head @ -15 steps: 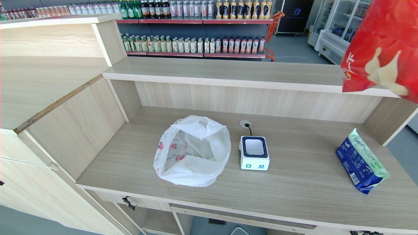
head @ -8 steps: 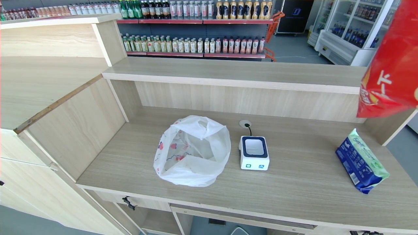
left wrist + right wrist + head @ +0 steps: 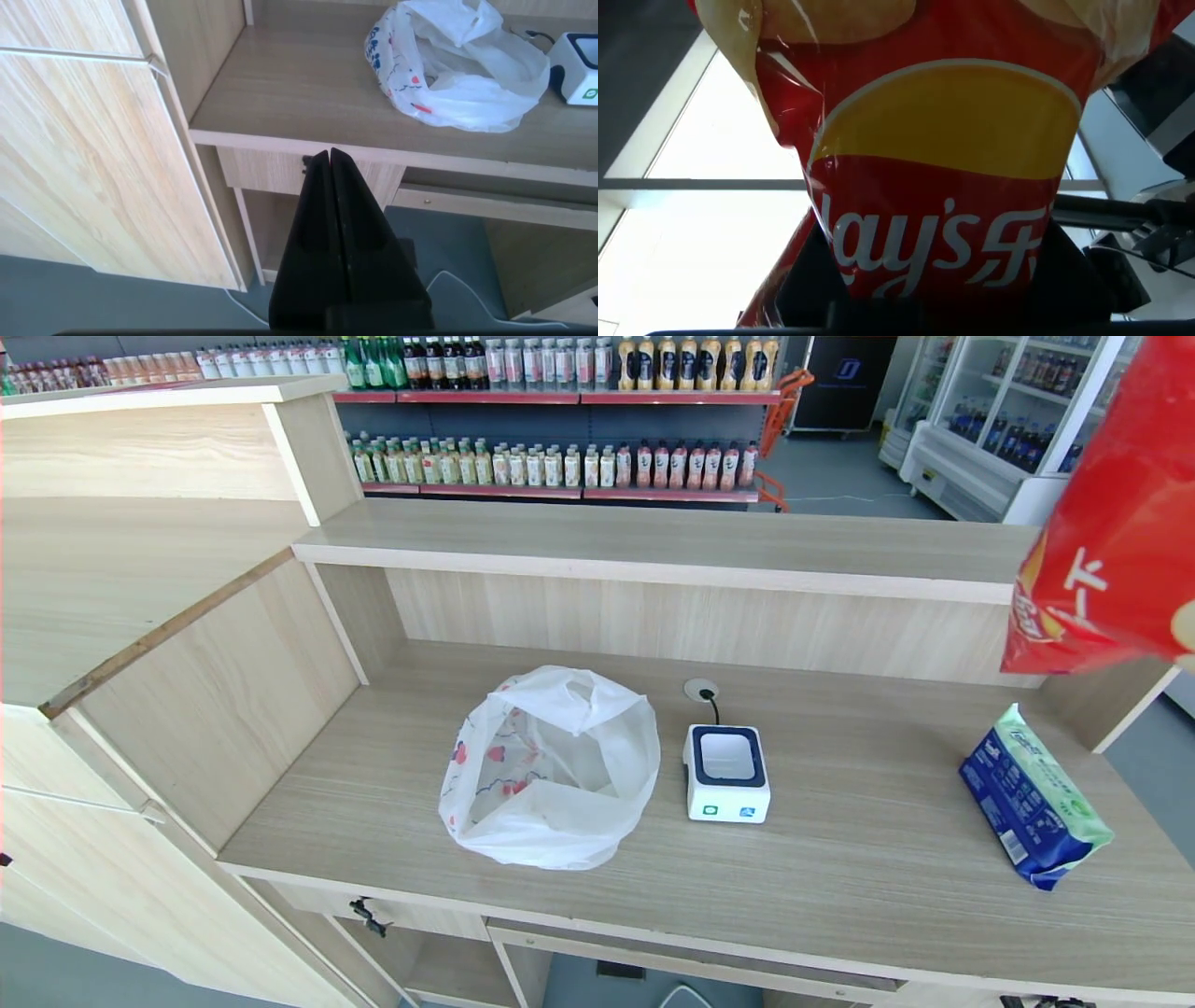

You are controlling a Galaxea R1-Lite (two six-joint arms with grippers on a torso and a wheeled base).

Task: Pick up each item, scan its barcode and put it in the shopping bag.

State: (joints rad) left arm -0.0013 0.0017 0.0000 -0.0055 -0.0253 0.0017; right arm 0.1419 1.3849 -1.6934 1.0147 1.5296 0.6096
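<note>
Red chip bag (image 3: 1111,523) up at two o'clock, clamped in the right tool (image 3: 938,275); left tool (image 3: 330,159) pinched together, empty. Scanning's next, I'd say: barcode down over the scanner (image 3: 727,772).

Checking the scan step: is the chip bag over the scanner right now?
No, the red chip bag hangs high at the head view's right edge, well to the right of the scanner.
</note>
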